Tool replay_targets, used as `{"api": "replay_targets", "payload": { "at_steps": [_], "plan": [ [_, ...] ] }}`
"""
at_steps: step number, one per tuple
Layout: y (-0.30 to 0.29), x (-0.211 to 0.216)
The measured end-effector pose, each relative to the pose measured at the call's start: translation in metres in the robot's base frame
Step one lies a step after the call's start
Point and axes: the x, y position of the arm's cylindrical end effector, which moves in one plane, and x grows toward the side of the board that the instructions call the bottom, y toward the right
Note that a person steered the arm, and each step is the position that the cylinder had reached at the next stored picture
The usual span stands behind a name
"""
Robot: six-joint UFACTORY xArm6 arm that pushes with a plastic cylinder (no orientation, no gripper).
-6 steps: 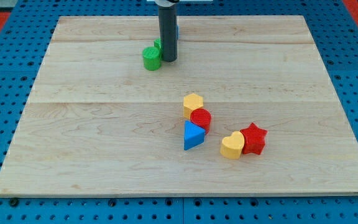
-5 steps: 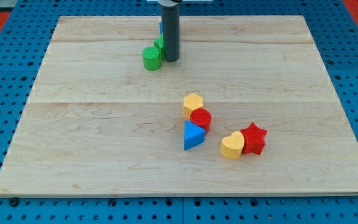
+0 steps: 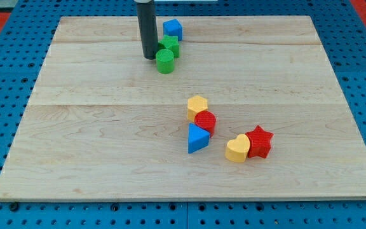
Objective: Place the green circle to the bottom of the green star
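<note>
The arm carries no jaws, only a straight dark rod, so nothing is held and nothing can open or close. My tip (image 3: 149, 57) rests on the bench (image 3: 94, 146) near the view's top, left of centre. It stands just to the view's left of the green circle (image 3: 165, 62), close beside it; whether the two touch cannot be told.

The green circle sits upright on the wooden surface, directly toward the view's bottom from the green star (image 3: 169, 46) and pressed against it, slightly to the left. The green star lies just toward the view's bottom from a blue cube (image 3: 173, 28), which sits near the top edge of the bench; those two appear close, contact uncertain.

A second group lies well apart, right of centre in the lower half. A yellow hexagon (image 3: 197, 106) touches a red circle (image 3: 205, 121) below it, and a blue triangle (image 3: 197, 138) sits against the red circle toward the view's bottom. Further to the view's right, a yellow heart (image 3: 237, 149) touches a red star (image 3: 258, 142) on its right side.

The bench rests on a blue perforated base (image 3: 5, 114)
</note>
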Motion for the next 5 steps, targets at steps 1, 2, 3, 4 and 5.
{"api": "replay_targets", "payload": {
  "at_steps": [1,2,3,4,5],
  "plan": [
    [0.017,0.016],
    [-0.006,0.035],
    [0.018,0.084],
    [0.098,0.071],
    [0.098,0.04]
  ]
}}
